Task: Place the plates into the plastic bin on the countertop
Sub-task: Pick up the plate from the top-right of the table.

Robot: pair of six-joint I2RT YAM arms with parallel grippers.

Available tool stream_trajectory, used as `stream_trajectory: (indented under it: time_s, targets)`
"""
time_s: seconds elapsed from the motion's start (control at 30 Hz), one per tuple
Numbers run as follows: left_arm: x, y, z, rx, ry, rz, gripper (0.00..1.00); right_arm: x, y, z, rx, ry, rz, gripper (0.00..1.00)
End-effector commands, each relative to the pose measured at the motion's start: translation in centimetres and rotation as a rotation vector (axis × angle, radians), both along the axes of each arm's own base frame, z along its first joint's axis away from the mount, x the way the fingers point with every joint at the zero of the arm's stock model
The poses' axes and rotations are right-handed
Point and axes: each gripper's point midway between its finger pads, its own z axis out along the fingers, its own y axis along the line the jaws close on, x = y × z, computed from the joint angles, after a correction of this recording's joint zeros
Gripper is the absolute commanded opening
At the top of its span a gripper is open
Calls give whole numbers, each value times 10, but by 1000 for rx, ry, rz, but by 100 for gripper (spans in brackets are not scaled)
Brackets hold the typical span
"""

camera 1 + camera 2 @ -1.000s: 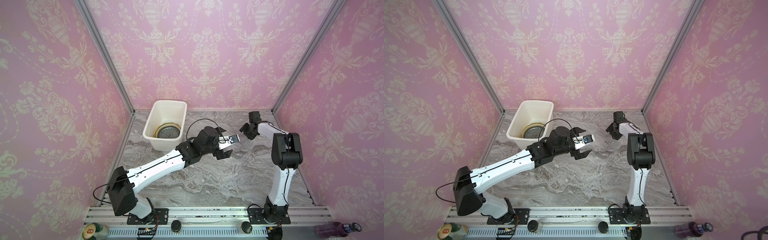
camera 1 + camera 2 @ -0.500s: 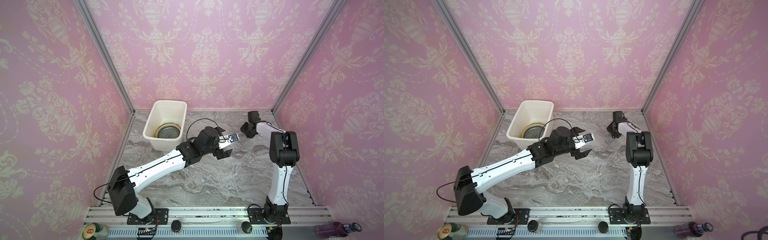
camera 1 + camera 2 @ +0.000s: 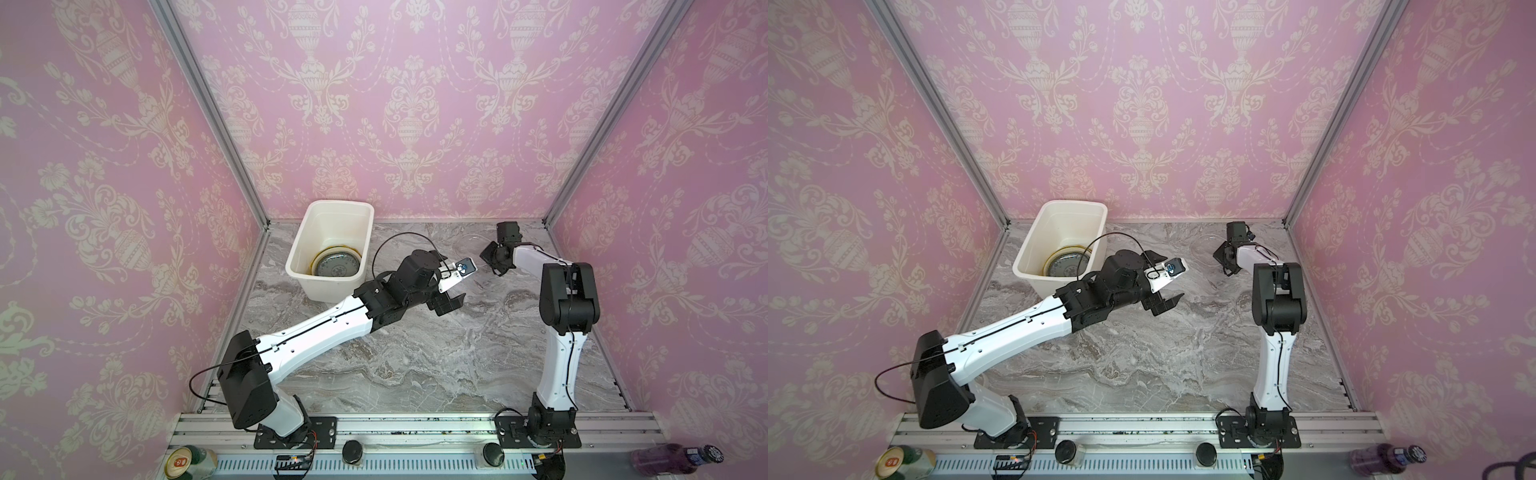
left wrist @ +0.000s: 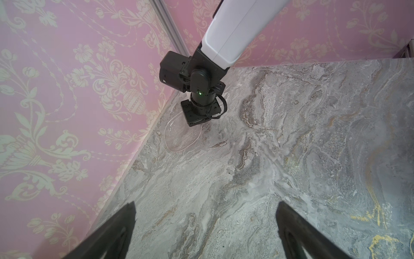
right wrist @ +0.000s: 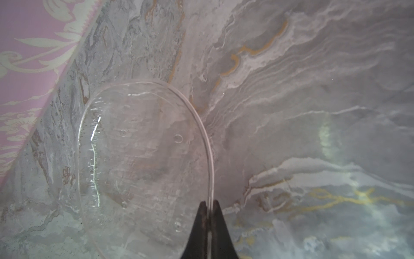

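Right gripper (image 3: 492,262) has closed since the earlier frame, at the far corner of the countertop (image 3: 415,365); in both top views pink damask walls (image 3: 415,104) enclose the marble, plates (image 3: 336,266) lie stacked in the plastic bin (image 3: 328,224), and the left arm (image 3: 311,336) crosses mid-surface. Left wrist view: left gripper (image 4: 205,204) spread wide, empty, above bare marble. Right wrist view: jaws pinch the rim of the clear plate (image 5: 139,157), near the wall.

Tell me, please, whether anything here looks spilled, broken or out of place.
Nothing stands out. The plates sit stacked inside the bin, and the right gripper pinches the clear plate by its rim.
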Motion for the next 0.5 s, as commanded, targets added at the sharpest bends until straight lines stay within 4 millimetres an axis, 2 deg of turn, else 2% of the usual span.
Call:
stream_trajectory:
  time_s: [0.0,0.13,0.23,0.37,0.47]
  targets:
    - [5,7,22,-44,38,88,99,-19,-1,15,-18,13,17,0]
    - [5,21,46,-69,79,158,99,-39,5,49,-17,-26,45,0]
    - [-3,35,64,-96,121,193,99,-62,14,81,-32,-62,79,0]
    - [-20,61,87,-172,168,243,99,-96,36,125,-62,-117,147,0]
    - [-34,83,97,-222,230,277,99,-122,58,158,-85,-160,210,0]
